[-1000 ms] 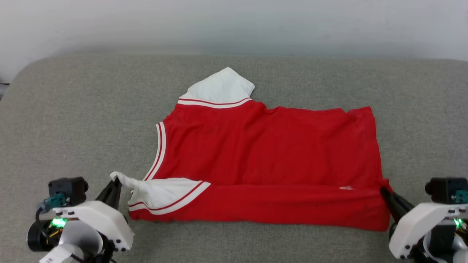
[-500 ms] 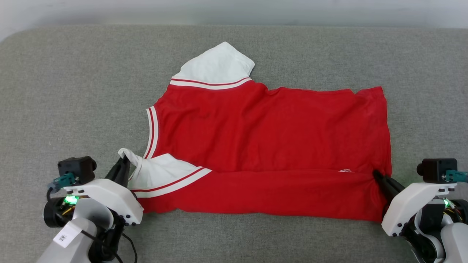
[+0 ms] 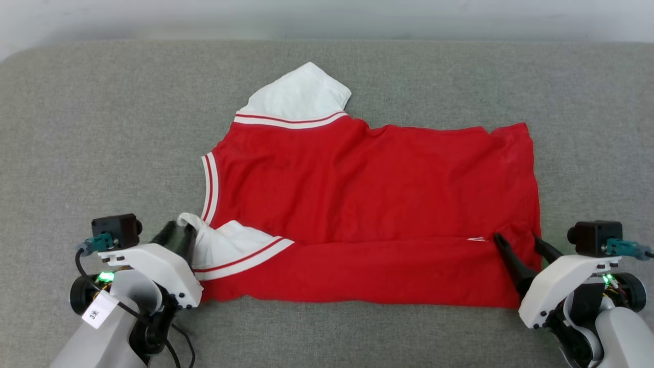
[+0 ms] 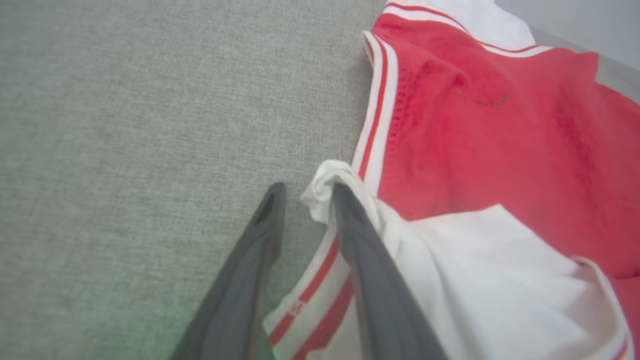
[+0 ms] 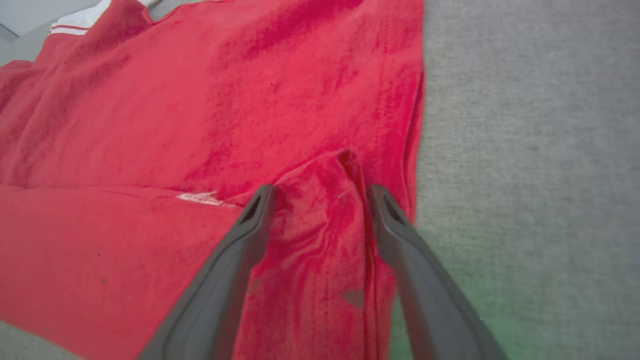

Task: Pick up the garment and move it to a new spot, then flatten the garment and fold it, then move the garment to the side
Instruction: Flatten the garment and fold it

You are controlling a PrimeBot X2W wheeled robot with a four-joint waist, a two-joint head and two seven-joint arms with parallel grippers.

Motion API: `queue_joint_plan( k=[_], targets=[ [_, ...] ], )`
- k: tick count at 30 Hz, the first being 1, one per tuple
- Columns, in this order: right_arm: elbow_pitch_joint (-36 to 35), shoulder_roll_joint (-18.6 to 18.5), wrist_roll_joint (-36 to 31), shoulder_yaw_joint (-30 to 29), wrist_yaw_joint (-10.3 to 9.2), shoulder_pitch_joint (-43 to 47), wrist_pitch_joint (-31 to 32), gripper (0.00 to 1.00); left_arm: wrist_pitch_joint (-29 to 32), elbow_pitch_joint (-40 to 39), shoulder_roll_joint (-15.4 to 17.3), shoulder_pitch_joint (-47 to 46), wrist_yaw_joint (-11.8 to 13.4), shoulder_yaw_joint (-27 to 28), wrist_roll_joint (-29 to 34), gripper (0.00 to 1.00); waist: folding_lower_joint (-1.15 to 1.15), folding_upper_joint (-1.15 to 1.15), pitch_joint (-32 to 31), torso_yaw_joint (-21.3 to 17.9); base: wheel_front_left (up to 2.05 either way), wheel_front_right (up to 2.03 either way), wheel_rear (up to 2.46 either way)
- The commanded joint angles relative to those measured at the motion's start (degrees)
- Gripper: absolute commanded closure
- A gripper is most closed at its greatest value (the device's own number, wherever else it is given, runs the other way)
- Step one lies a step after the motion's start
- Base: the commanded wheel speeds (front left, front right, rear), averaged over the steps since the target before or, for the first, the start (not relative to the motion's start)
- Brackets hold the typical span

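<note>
Left tool (image 4: 306,192): we see its fingers parted a little and clamping nothing; the bunched white sleeve corner (image 4: 320,182) rests against one fingertip.
Right tool (image 5: 320,192): spread wide, standing astride a raised ridge of red cloth (image 5: 322,220) at the hem corner, gripping nothing.
Garment (image 3: 368,194): it lies spread across the middle of the bench (image 3: 102,128), neck end to our left and hem to our right, with the near strip (image 3: 383,276) folded over the body.
Snag risk: we judge that either tool could catch the cloth as it pulls away, dragging the corner and undoing the fold.
Ridge risk: the pucker between the right fingers may stay as a crease unless smoothed.
Sleeve risk: the crumpled near sleeve and the far white sleeve (image 3: 299,94) jutting out could make the next fold lopsided.
Slip risk: thin jersey may slide on the bench if pinched shallowly.
</note>
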Motion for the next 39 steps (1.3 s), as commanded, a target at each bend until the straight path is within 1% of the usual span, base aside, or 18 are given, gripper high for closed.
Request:
queue_joint_plan(
  k=[1, 5, 7, 8, 11, 17, 21, 25, 28, 31, 34, 36, 39],
  targets=[
    [0.3, -0.2, 0.1, -0.2, -0.13, 0.1, -1.9, 0.00, 0.0, 0.9, 0.2, -0.7, -0.2, 0.1, -0.2, 0.00, 0.00, 0.00, -1.0, -0.2, 0.00, 0.00, 0.00],
    [-1.6, 0.5, -1.0, -1.1, -0.10, 0.8, -7.2, 0.00, 0.5, 2.5, 0.8, -1.1, -0.3, 0.3, -0.4, 0.00, 0.00, 0.00, -2.8, -0.6, 0.00, 0.00, 0.00],
    [-2.7, 0.9, -2.2, -2.1, -0.10, 1.4, -9.4, 0.00, 0.4, 2.9, 1.3, -1.1, 0.3, 0.5, -0.3, 0.00, 0.00, 0.00, -3.7, -0.9, 0.00, 0.00, 0.00],
    [-4.3, 1.5, -3.3, -3.0, -0.10, 1.9, -11.1, 0.00, 0.9, 3.0, 1.9, -0.9, 0.7, 0.8, -0.4, 0.00, 0.00, 0.00, -4.5, -1.3, 0.00, 0.00, 0.00],
    [-7.1, 2.7, -6.2, -5.3, -0.10, 3.7, -12.4, 0.00, 1.7, 2.4, 3.3, -0.5, 1.9, 1.2, -0.2, 0.00, 0.00, 0.00, -5.5, -1.6, 0.00, 0.00, 0.00],
    [-14.0, 6.3, -10.6, -9.5, -0.10, 8.2, -11.3, 0.00, 6.8, -0.6, 7.3, 1.2, 2.7, 2.3, -2.2, 0.00, 0.00, 0.00, -7.0, -2.2, 0.00, 0.00, 0.00],
    [-18.4, 8.2, -12.2, -10.7, -0.10, 10.9, -10.1, 0.00, 13.4, -5.0, 10.9, 2.6, 2.4, 2.2, -4.1, 0.00, 0.00, 0.00, -7.9, -2.6, 0.00, 0.00, 0.00],
    [-21.9, 9.3, -12.8, -11.4, -0.10, 13.2, -8.3, 0.00, 21.5, -11.6, 14.7, 4.9, 2.1, 1.9, -7.0, 0.00, 0.00, 0.00, -8.7, -3.2, 0.00, 0.00, 0.00],
    [-23.8, 9.8, -13.1, -11.7, -0.10, 14.7, -7.2, 0.00, 27.2, -17.2, 17.4, 6.6, 3.0, 1.7, -9.2, 0.00, 0.00, 0.00, -9.1, -3.5, 0.00, 0.00, 0.00],
    [-25.5, 10.2, -12.9, -11.8, -0.10, 15.6, -6.3, 0.00, 31.9, -21.8, 18.8, 8.5, 4.3, 1.4, -11.2, 0.00, 0.00, 0.00, -9.1, -3.8, 0.00, 0.00, 0.00],
    [-26.6, 10.5, -12.6, -11.7, -0.10, 16.3, -5.7, 0.00, 35.1, -24.6, 19.2, 9.8, 5.7, 0.5, -12.4, 0.00, 0.00, 0.00, -8.8, -4.3, 0.00, 0.00, 0.00],
    [-27.0, 10.6, -12.3, -11.5, -0.10, 16.2, -5.4, 0.00, 36.4, -25.4, 18.6, 10.4, 6.4, -0.2, -13.0, 0.00, 0.00, 0.00, -8.3, -4.7, 0.00, 0.00, 0.00],
    [-27.4, 10.8, -12.2, -11.1, -0.10, 15.8, -5.1, 0.00, 37.7, -24.5, 17.8, 10.6, 7.3, -1.1, -13.2, 0.00, 0.00, 0.00, -7.5, -5.1, 0.00, 0.00, 0.00]
  ],
)
